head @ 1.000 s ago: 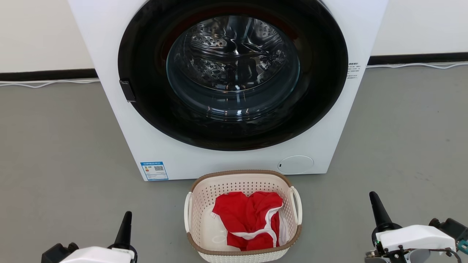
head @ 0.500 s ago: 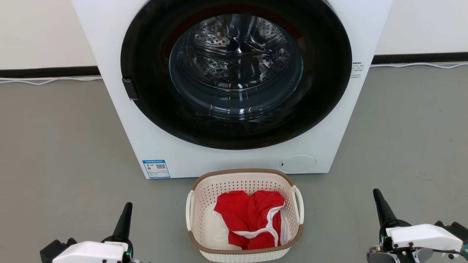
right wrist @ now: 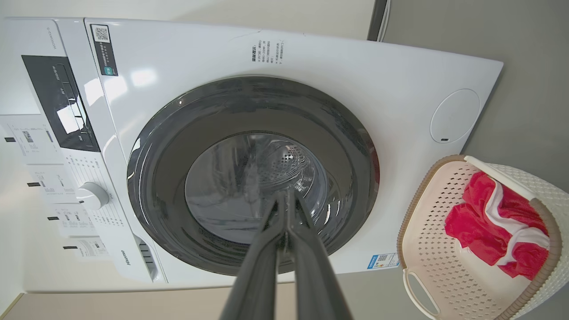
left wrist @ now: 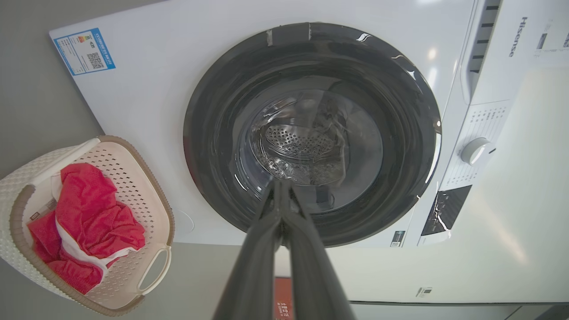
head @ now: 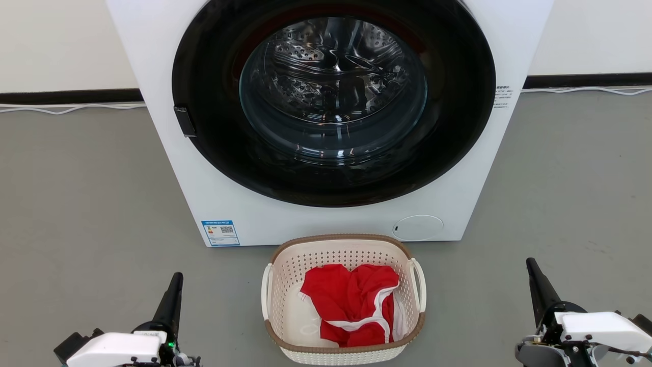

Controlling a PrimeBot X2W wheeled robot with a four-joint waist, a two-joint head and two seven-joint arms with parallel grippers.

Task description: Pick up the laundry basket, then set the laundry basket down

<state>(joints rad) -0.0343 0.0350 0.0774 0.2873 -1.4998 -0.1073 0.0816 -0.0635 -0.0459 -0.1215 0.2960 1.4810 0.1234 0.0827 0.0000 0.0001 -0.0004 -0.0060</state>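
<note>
The laundry basket [head: 286, 300], cream-white and perforated with a brown rim and white loop handles, stands on the grey floor just before the washer. It also shows at the lower left of the left wrist view [left wrist: 129, 173] and the lower right of the right wrist view [right wrist: 435, 249]. Red and white cloth [head: 356, 300] lies inside it. My left gripper [head: 175, 279] is shut and empty, left of the basket and apart from it. My right gripper [head: 531, 264] is shut and empty, to the basket's right, also apart. Both wrist views show the fingers pressed together [left wrist: 279, 186] [right wrist: 284, 198].
The white front-loading washer [head: 168, 153] with its dark round door [head: 333, 102] rises directly behind the basket. Grey floor [head: 76, 204] spreads on both sides. A black baseboard and white cables [head: 71, 108] run along the back wall.
The whole head view has shifted slightly right and up, so the camera moved. Both grippers sit a little higher in the picture and stay shut. The basket rests in place.
</note>
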